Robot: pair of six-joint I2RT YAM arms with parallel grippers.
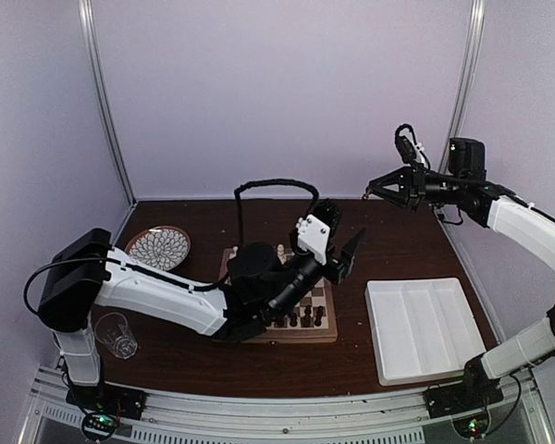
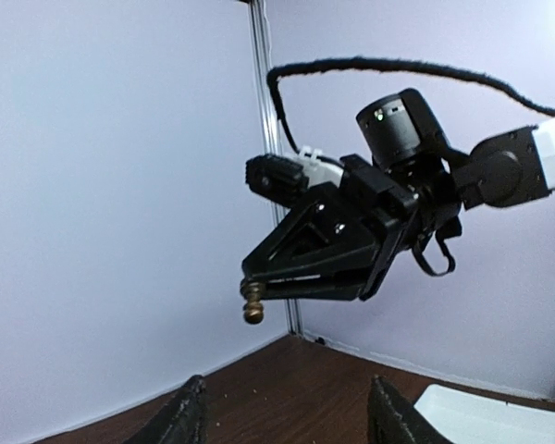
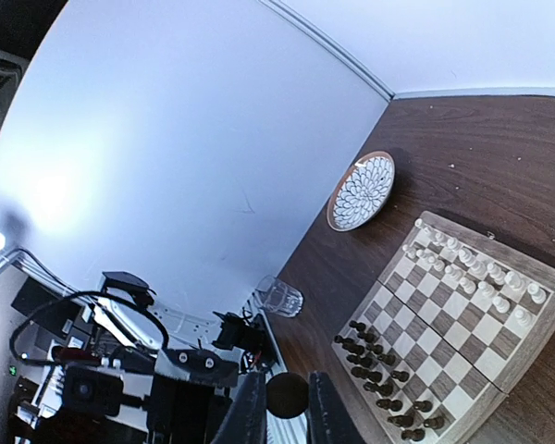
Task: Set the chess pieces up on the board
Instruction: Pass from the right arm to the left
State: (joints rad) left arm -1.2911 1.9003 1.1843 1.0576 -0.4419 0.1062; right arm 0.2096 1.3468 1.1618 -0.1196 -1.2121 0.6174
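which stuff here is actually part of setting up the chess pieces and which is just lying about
Part of the job:
- board
- dark pieces and white pieces on it
- held dark piece, pinched in the right fingers

Just lying about:
- patterned plate
- glass
- white tray

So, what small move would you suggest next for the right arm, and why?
Probably bring the right gripper to the open left one to hand the piece over: it pinches a dark chess piece high above the table, well off to the board's side.
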